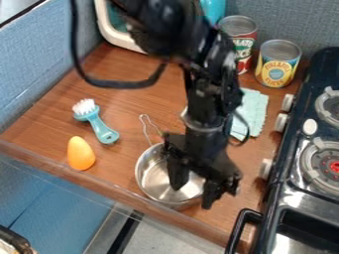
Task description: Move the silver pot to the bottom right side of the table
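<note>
Directly under the end effector (193, 192), the silver pot (151, 176) sits upright on the wooden worktop (132, 99), near its front edge. The end effector is released, its two fingers spread wide: one comes down over the inside of the pot, the other hangs just outside the rim. Whether either touches the metal, I cannot tell. The pot's thin looped handle (146, 130) points up and back, on the end effector's left in the view. Farther out on that side, an orange egg (81, 154) stands near the front edge, and a blue brush (100, 128) with white bristles lies behind it. Behind the end effector, a pale green cloth (255, 111) lies flat, partly hidden by the arm. Beyond the cloth stand two cans, a red one (246, 44) and, closer to the stove, a yellow one (277, 64). To the right of the end effector is the black stove (291, 201), with pale knobs along its near side and a burner (324, 166) with a red centre.
</note>
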`<state>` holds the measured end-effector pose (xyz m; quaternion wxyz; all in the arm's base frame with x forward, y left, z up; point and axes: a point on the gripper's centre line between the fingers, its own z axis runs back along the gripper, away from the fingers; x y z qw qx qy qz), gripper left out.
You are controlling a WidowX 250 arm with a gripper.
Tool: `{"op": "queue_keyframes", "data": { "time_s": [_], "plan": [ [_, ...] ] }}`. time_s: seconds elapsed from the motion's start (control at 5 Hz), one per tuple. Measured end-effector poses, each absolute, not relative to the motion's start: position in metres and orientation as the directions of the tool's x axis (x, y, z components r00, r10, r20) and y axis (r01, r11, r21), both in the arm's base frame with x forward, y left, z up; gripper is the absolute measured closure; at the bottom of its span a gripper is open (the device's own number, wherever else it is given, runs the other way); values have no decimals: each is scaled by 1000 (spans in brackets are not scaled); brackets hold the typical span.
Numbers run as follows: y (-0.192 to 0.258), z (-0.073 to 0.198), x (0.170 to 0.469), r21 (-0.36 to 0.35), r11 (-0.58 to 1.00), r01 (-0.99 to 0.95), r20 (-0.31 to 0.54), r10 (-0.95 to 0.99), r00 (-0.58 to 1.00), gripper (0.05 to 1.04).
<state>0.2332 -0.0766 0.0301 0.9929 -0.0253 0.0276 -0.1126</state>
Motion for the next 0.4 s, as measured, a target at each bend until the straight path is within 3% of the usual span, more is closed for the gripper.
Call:
{"op": "queue_keyframes", "data": {
  "time_s": [0.2, 0.4],
  "plan": [
    [-74, 55, 238, -83, 981, 175, 12, -175, 985, 72],
    [-66, 61, 239, -65, 987, 145, -5, -146, 989, 77]
  ]
}}
